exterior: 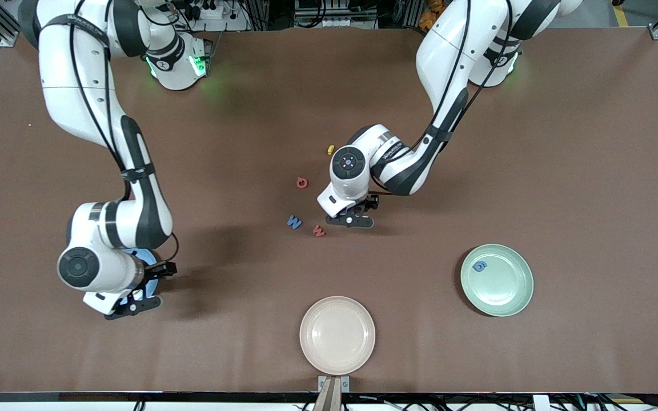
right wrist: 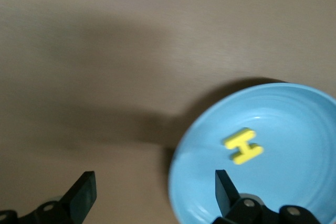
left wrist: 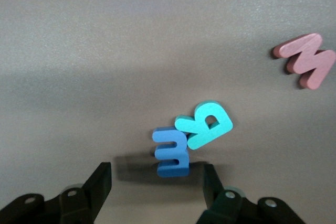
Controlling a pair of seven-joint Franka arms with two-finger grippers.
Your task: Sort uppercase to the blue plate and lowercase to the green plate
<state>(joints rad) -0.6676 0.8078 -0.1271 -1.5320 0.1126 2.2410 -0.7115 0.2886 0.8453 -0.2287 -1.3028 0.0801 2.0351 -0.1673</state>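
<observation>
Blue plate (right wrist: 294, 124) toward the right arm's end, yellow H (right wrist: 243, 146) on it, under the right gripper (right wrist: 152, 192), fingers apart, empty. Green plate (exterior: 497, 279) holding blue g (exterior: 480, 266). Left gripper (left wrist: 157, 187) spread around blue m (left wrist: 171, 151), touching teal R (left wrist: 208, 125), near red w (left wrist: 305, 60).

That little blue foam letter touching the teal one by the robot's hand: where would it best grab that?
Probably from straight above, across its side edges. The small blue foam letter m lies flat between the open fingers of the left end effector, its top touching the teal foam letter R. A low pinch away from that contact should disturb the R least.
</observation>
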